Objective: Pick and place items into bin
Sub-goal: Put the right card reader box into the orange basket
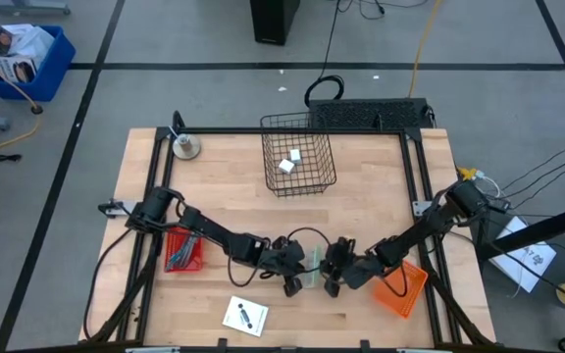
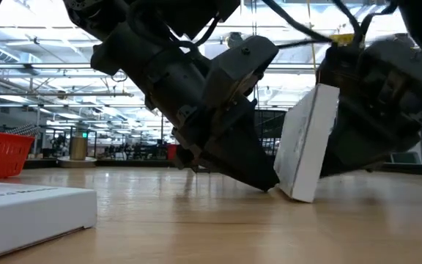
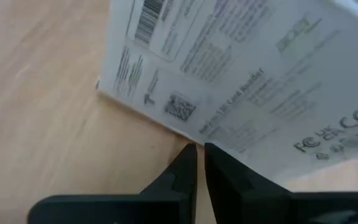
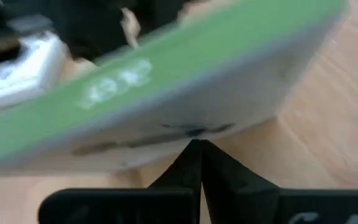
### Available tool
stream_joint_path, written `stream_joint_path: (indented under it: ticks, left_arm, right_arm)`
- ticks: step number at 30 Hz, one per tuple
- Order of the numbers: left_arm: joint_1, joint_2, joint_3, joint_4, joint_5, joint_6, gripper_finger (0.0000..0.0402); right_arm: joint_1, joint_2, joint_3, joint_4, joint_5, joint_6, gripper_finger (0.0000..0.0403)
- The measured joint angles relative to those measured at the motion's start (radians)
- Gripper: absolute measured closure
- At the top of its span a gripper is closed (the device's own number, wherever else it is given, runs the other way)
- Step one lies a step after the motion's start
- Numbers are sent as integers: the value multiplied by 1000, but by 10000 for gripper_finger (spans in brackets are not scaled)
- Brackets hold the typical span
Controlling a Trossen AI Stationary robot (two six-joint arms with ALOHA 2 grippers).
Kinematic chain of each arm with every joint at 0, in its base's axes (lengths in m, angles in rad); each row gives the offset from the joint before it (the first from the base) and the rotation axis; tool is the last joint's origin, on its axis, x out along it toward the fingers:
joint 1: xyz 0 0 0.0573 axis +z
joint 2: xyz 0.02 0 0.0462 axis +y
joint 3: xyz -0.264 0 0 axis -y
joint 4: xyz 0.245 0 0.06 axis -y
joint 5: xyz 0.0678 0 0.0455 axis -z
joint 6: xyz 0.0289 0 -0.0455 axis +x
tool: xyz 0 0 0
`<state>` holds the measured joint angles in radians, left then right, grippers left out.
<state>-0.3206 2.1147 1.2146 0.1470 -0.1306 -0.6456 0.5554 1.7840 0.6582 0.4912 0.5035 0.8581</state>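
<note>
The flat white green-edged cardboard box (image 2: 308, 143) stands tilted on edge between both grippers, left gripper (image 1: 292, 282) at nine o'clock nearly shut, right gripper (image 1: 333, 284) at three o'clock pressed together.

I work in a big open industrial hall, a robotics lab or warehouse floor rather than any home or office. My wooden table (image 1: 224, 196) stands on a grey concrete floor (image 1: 165, 88) marked with dark taped lines (image 1: 96, 78), with cables (image 1: 547, 176) trailing off past the table's right edge. A blue bin (image 1: 27, 64) of bagged goods sits on the floor beyond the far left corner. Looking level across the tabletop, I see a high ceiling (image 2: 50, 44) of exposed trusses with long rows of strip lights, and distant racking and equipment (image 2: 108, 147) along the back of the hall.
</note>
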Motion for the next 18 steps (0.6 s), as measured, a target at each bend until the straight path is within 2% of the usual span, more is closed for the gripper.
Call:
stream_joint_path:
  ticks: [3, 18]
  left_arm:
    - [-2, 0, 0, 15, 9, 0, 366]
    - [-4, 0, 0, 42, -4, 14, 366]
  right_arm:
    - [-6, -3, 1, 46, -1, -31, 403]
    - [-13, -4, 2, 50, -8, -32, 403]
